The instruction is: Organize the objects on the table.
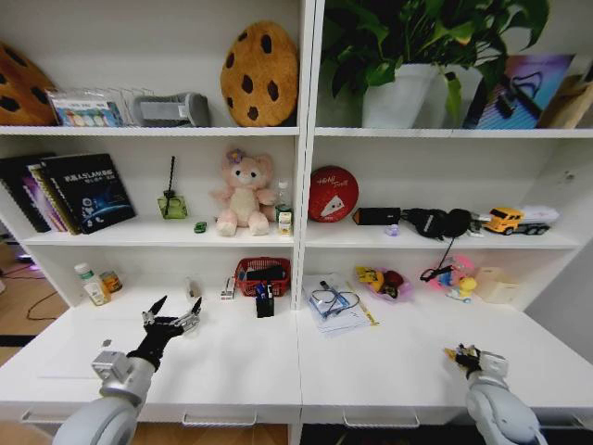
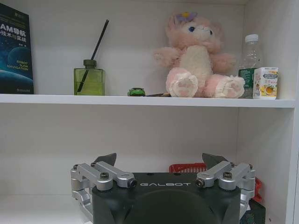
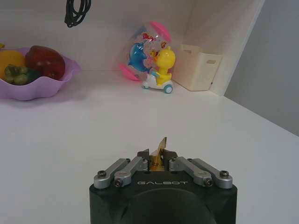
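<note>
Right gripper (image 3: 161, 156) pinches a yellow scrap (image 3: 161, 147) over the table (image 1: 371, 362), clearest from its wrist; left gripper (image 1: 174, 311) hangs spread.

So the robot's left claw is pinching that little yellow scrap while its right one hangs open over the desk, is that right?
Not quite: the sides are swapped. The right gripper is shut on the yellow scrap, as the right wrist view shows. The left gripper is the one held open over the white desk, seen in the head view.
</note>
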Motion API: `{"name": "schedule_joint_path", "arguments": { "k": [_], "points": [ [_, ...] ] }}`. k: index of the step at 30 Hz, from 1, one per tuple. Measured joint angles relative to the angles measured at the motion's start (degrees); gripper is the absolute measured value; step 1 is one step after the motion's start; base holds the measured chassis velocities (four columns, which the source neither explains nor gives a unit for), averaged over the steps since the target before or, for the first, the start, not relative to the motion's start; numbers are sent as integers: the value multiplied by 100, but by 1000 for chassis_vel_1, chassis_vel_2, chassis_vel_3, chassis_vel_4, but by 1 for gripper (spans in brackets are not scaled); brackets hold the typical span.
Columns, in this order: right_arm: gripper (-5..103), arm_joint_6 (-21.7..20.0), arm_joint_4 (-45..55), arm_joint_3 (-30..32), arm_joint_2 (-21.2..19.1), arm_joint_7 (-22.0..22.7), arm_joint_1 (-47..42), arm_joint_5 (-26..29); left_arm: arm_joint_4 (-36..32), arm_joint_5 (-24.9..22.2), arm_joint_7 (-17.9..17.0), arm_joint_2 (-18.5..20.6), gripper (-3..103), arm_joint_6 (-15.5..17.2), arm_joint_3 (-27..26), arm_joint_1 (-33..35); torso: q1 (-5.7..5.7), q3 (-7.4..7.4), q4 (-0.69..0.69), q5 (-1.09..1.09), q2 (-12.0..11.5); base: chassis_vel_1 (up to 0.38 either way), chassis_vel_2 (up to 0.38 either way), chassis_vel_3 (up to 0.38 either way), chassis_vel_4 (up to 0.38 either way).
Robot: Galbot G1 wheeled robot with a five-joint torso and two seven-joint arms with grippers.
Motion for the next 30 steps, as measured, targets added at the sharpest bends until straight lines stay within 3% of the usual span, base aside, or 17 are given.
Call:
{"name": "schedule_joint_path", "arguments": {
  "k": [2, 6, 10, 12, 13, 15, 16, 18, 19, 21, 22, 24, 30],
  "points": [
    [10, -2, 19, -7, 22, -1, 0, -18, -1, 0, 0, 0, 100, 0, 0, 0, 0, 0, 0, 0, 0, 0, 0, 0, 0],
    [1, 27, 84, -8, 25, -54, -17, -94, 0, 0, 0, 0, 100, 0, 0, 0, 0, 0, 0, 0, 0, 0, 0, 0, 0],
    [0, 264, 113, -5, 1, -303, -28, -240, 0, 0, 0, 0, 100, 0, 0, 0, 0, 0, 0, 1, 0, 0, 0, 0, 0],
    [0, 598, 146, -17, -121, -768, -8, -377, 0, 0, 0, 0, 100, 0, 0, 0, 0, 0, -1, 0, 0, 0, 0, 0, 0],
    [0, 598, 146, -17, -121, -768, -8, -377, 0, 0, 0, 0, 100, 0, 0, 0, 0, 0, -1, 0, 0, 0, 0, 0, 0],
    [0, 873, 155, -164, -383, -1355, 146, -362, 0, 0, 0, 0, 100, 0, 0, 0, 0, 0, -1, 0, 0, 0, 0, 0, 0],
    [0, 873, 155, -164, -383, -1355, 146, -362, 0, 0, 0, 0, 100, 0, 0, 0, 0, 0, -1, 0, 0, 0, 0, 0, 0],
    [0, 1161, -163, -675, -792, -1720, 585, -161, 0, 0, 0, 0, 100, 0, 0, 0, 0, 0, -1, -2, 0, 0, 0, 0, 0],
    [0, 1161, -163, -675, -792, -1720, 585, -161, 0, 0, 0, 0, 100, 0, 0, 0, 0, 0, -1, -2, 0, 0, 0, 0, 0],
    [0, 1350, -810, -1399, -1141, -1716, 1449, -36, -1, 0, 0, 0, 100, 0, 0, 0, 0, 1, 2, 3, 0, 0, 0, 0, 0],
    [0, 1350, -810, -1399, -1141, -1716, 1449, -36, -1, 0, 0, 0, 100, 0, 0, 0, 0, 1, 2, 3, 0, 0, 0, 0, 0],
    [0, 1405, -1544, -2107, -1335, -1512, 2395, 129, 0, 0, 4, 0, 100, 0, 1, 0, 1, 1, 3, -1, 0, 0, 0, 0, 0],
    [0, 1535, -2543, -2804, -1377, -1445, 3490, 26, 0, 0, -1, 0, 100, 0, 0, 0, 0, 1, -1, -1, 0, 0, 0, 0, 0]
  ]
}}
